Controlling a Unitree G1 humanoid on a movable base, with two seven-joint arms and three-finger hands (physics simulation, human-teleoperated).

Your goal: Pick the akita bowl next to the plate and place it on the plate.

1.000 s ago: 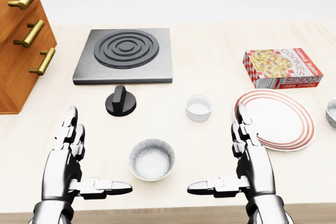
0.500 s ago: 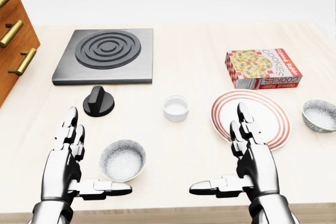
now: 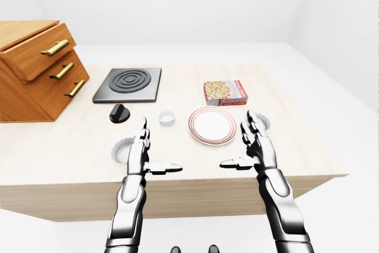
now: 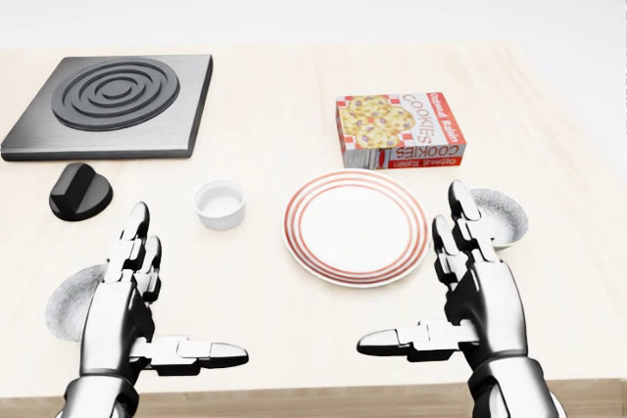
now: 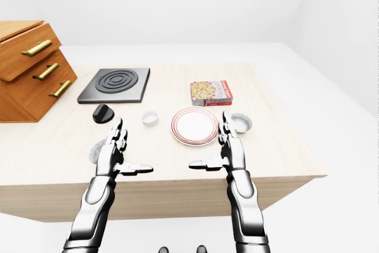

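Above the table's [image 4: 274, 95] near edge, the right hand [image 4: 480, 301] and left hand [image 4: 127, 315] hover spread wide, holding nothing, with open tabletop between them. The akita bowl [image 5: 241, 122] sits just right of the plate [image 4: 356, 227]. Beyond, a box [image 4: 400, 129] reads "COOKIES".

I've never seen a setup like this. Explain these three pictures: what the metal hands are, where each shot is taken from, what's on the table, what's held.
This is a simulated humanoid robot steered by a person. All three pictures come from cameras on its head, looking over its arms; the two eye views nearly match. Its left hand and right hand have fingers and a thumb, stand open and hold nothing. On the table lie a striped plate, a speckled bowl just right of it in the head view, a second bowl by the left hand, a white cup, a cookie box, a hotplate, a black knob and wooden drawers.
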